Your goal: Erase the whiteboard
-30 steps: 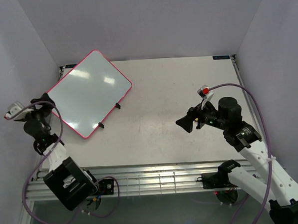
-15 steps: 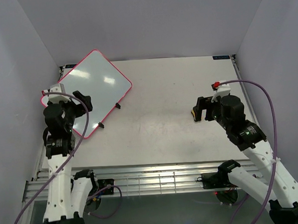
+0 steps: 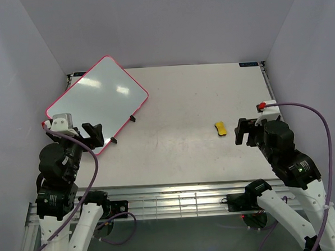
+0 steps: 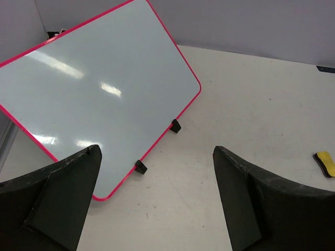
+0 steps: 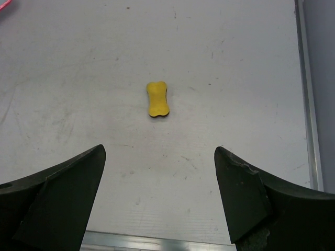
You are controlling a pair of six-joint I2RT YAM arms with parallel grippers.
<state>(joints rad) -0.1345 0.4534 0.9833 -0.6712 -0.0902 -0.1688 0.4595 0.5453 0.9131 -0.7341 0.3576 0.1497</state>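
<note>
Yellow eraser (image 5: 157, 99) is lying loose on the counter (image 3: 183, 102), right of centre. Whiteboard (image 3: 96, 104) is standing propped far-left, looking blank. Left tool (image 4: 157, 151) and right tool (image 5: 159, 151) are gaping, holding nothing. Wiping seems finished; any leftover mark calls for the right tool closing on the eraser.

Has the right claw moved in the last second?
Yes. The right claw has drawn back rightward, farther from the whiteboard; the yellow eraser now lies just left of it.
</note>
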